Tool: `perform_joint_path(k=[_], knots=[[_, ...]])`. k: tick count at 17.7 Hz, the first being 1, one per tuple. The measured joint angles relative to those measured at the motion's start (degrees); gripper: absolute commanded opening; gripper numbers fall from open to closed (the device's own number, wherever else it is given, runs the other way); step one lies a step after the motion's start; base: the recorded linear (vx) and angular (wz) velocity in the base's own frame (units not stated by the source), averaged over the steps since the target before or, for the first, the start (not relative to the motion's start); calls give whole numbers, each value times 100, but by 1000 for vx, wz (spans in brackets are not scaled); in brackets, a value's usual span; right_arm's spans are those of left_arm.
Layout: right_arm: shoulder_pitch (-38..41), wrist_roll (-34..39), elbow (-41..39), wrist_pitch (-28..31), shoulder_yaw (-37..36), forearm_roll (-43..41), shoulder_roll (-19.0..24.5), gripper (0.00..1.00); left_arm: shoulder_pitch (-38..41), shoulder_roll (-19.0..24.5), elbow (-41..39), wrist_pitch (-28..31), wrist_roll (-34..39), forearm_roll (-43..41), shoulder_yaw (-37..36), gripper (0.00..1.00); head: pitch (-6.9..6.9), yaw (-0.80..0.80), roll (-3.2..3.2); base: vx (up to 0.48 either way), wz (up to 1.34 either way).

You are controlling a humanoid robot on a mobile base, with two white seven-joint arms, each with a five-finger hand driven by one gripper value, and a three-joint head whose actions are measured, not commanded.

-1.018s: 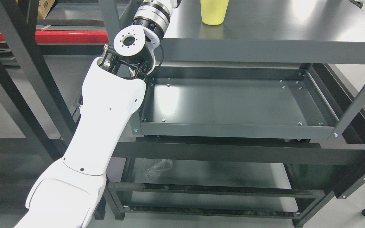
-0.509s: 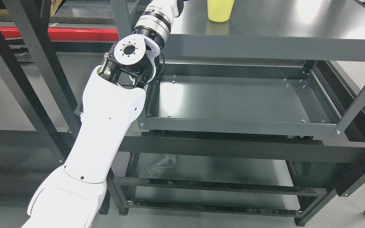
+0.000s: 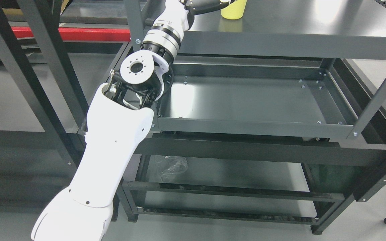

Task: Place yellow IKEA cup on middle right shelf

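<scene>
The yellow cup [image 3: 234, 10] stands upright on the dark top shelf [image 3: 290, 20] of the metal rack, cut off by the picture's top edge. My left arm [image 3: 112, 140] rises from the lower left past the rack's front left corner. Its dark hand [image 3: 209, 4] lies over the top shelf, right beside the cup's left side. Most of the hand is out of frame, so I cannot tell whether it holds the cup. Below, the middle shelf [image 3: 246, 126] is a shallow dark tray. The right arm is out of view.
The rack's upright posts [image 3: 378, 100] and the top shelf's front beam [image 3: 280, 47] frame the middle tray. A crumpled clear plastic bag [image 3: 172, 165] lies on the lower shelf. Another dark rack [image 3: 42, 50] and a red bar [image 3: 62, 34] stand at the left.
The camera has shifted, moving the whole rack in the picture. My left arm has lowered slightly over the top shelf, and its hand now shows beside the cup.
</scene>
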Motion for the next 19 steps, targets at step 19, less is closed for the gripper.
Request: perform_joint_path(k=[19], knots=[[1,1,2,2,0,0,0,99,3530,-1,-606,-1639,-7,-709,472,99,0,0,0,-95,-45]])
